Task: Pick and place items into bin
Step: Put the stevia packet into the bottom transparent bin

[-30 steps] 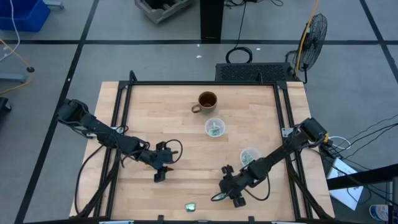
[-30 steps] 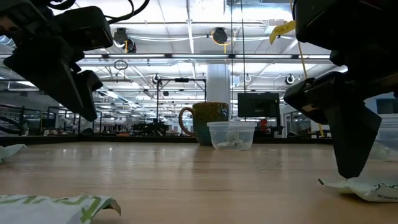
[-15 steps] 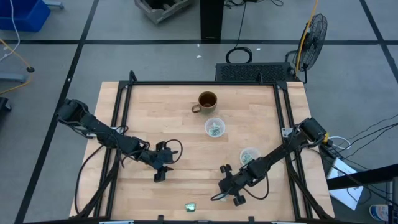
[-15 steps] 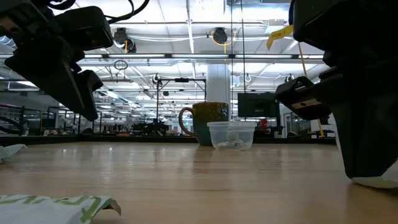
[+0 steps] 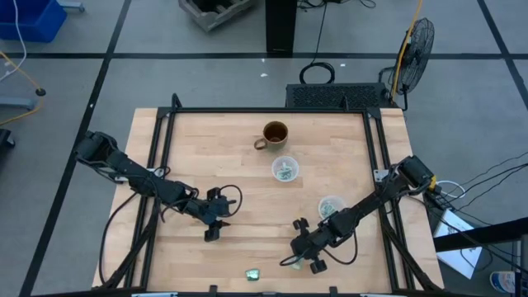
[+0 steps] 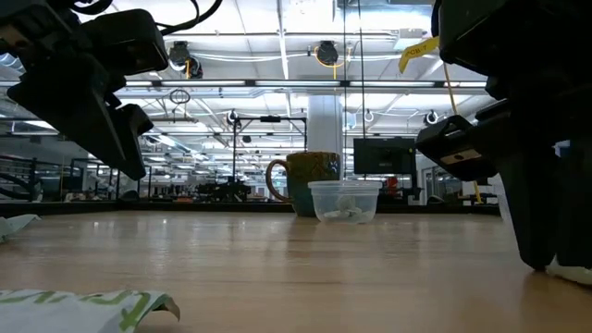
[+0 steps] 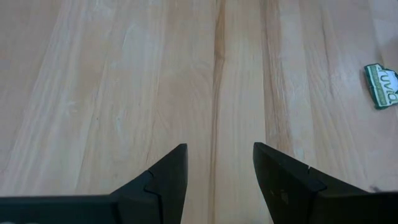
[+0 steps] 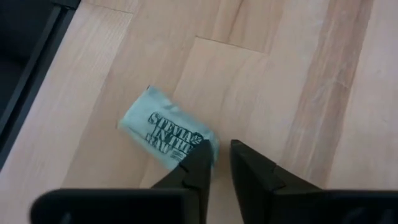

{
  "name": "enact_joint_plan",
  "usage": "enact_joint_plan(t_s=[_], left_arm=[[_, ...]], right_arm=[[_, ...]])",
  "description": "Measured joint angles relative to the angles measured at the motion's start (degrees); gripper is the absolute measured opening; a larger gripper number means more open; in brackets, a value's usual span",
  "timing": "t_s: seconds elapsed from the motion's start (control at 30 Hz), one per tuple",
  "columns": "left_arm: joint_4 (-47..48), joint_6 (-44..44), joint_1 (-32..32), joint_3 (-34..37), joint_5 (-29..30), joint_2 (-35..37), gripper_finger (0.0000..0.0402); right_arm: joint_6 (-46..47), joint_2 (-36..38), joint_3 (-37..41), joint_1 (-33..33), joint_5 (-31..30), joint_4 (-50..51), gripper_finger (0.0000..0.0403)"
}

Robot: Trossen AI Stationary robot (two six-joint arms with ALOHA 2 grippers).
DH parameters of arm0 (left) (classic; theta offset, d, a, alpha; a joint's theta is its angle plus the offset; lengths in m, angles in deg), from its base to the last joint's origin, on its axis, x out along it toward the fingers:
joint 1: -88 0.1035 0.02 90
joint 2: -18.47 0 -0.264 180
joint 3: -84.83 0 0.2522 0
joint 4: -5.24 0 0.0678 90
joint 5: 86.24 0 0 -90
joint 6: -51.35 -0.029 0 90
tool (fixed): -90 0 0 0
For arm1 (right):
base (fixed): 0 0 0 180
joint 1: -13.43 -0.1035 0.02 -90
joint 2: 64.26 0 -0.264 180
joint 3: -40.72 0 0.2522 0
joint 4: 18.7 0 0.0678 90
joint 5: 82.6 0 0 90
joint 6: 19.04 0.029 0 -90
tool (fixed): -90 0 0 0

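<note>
The items are small pale green-and-white packets. One packet (image 8: 166,134) lies flat on the table under my right gripper (image 8: 219,152) at the near right. It also shows in the low view (image 6: 575,272). The fingers point down with a narrow gap between them. My left gripper (image 7: 217,155) is open above bare wood at the near left. Another packet (image 5: 253,273) lies by the near edge, and it shows in the left wrist view (image 7: 380,86). Two clear cups (image 5: 285,170) (image 5: 331,206) hold more bits. My right gripper comes from above, pointing down. One fingertip (image 8: 200,154) meets the packet's corner (image 8: 210,138). Bare wood shows in the gap between the fingers. The packet lies flat on the table. I cannot tell whether it is pinched.
A brown mug (image 5: 274,134) stands at the far middle, behind the nearer-centre cup (image 6: 344,200). A black frame (image 5: 264,110) runs round the table. In the low view a packet (image 6: 83,305) lies close in front and another (image 6: 14,225) at the left.
In the low view my right gripper has come down and over the packet. The packet lay in plain sight beside the fingertip a second ago and is now mostly hidden behind the fingers.
</note>
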Motion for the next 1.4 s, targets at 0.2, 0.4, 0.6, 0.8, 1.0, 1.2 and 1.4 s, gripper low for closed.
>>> enact_joint_plan(t_s=[0.2,0.4,0.6,0.8,1.0,1.2,1.4], left_arm=[[0.00,0.00,0.00,0.00,0.00,0.00,0.0189],[0.00,0.00,0.00,-0.02,0.00,0.02,0.0189],[0.02,0.00,-0.01,-0.02,0.31,0.01,0.0189],[-0.03,-0.17,-0.01,-0.04,0.52,0.02,0.0189],[0.19,-0.17,-0.01,-0.04,0.50,0.01,0.0189],[0.17,-0.55,-0.02,-0.04,0.50,0.02,0.0189],[0.09,-2.35,0.00,-0.04,0.49,0.02,0.0189]], right_arm=[[-0.15,0.63,0.02,-0.52,-0.24,0.49,0.0112],[-4.09,3.72,0.00,-0.78,-0.58,-0.65,0.0134],[-8.29,0.83,0.03,-1.20,-0.34,-0.57,0.0134],[-12.06,-1.07,0.00,-0.70,1.20,-5.64,0.0134],[-11.45,-3.10,-0.22,0.07,3.65,-6.01,0.0118],[-11.64,-3.27,-0.30,0.57,3.52,-3.85,0.0048],[-13.85,-2.49,-0.21,1.17,3.70,-3.19,0.0010]])
